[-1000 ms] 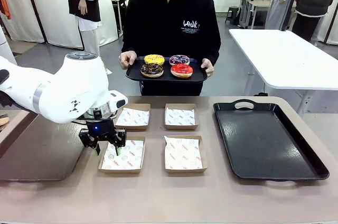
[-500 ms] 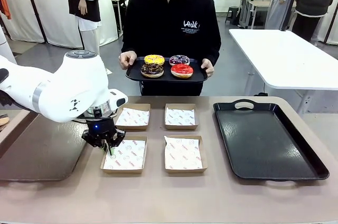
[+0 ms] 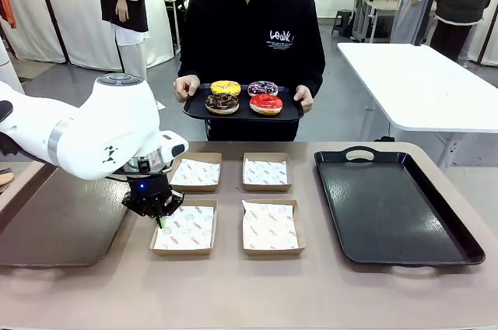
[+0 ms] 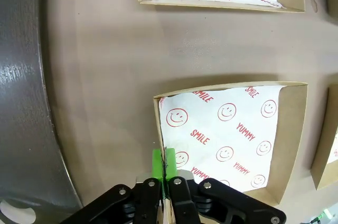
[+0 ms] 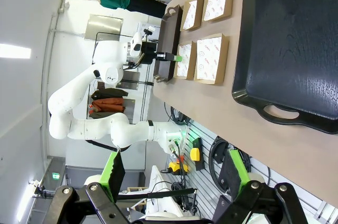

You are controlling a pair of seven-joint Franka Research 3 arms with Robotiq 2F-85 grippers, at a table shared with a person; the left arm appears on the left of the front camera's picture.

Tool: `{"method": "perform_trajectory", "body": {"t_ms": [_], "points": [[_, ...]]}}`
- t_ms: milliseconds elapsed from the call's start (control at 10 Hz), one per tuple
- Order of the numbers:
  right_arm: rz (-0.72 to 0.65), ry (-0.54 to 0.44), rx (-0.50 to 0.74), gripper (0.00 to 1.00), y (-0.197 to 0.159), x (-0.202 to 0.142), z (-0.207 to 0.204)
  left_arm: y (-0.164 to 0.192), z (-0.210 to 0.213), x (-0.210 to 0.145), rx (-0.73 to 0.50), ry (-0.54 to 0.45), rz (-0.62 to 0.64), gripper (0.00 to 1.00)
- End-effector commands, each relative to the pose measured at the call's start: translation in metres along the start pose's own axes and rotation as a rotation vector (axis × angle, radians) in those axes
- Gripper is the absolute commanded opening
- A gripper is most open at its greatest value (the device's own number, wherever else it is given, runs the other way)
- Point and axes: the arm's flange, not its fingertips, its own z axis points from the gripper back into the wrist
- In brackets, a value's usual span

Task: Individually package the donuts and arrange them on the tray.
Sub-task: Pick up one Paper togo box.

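While the person across the tan table (image 3: 327, 291) holds a small black serving tray (image 3: 289, 114) in both hands, the large black handled tray (image 3: 397, 205) lies on the table at the robot's right. The held tray carries the four ring donuts: yellow (image 3: 226, 87), purple-dark (image 3: 263, 88), dark chocolate (image 3: 222, 102) and glossy red (image 3: 266, 103). The left gripper (image 3: 161, 219) (image 4: 164, 161) pinches the left rim of the near-left brown cardboard box (image 3: 187, 230) (image 4: 227, 129) (whether the printed liner is caught too, I cannot tell). The right gripper (image 5: 174, 166) stands spread.

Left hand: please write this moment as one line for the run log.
left hand: shut on near-left box wall | right hand: open | donuts: four on person's tray | large tray: on table, robot's right
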Motion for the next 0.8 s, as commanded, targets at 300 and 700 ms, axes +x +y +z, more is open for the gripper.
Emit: {"method": "perform_trajectory", "body": {"t_ms": [300, 700], "points": [[0.015, -0.011, 0.016, 1.0, 0.0, 0.001, -0.001, -0.011, 0.106, 0.009, 0.009, 0.031, -0.08, 0.0], [0.015, -0.011, 0.016, 1.0, 0.0, 0.001, -0.001, -0.014, 0.184, 0.069, 0.01, -0.033, -0.076, 0.0]]}}
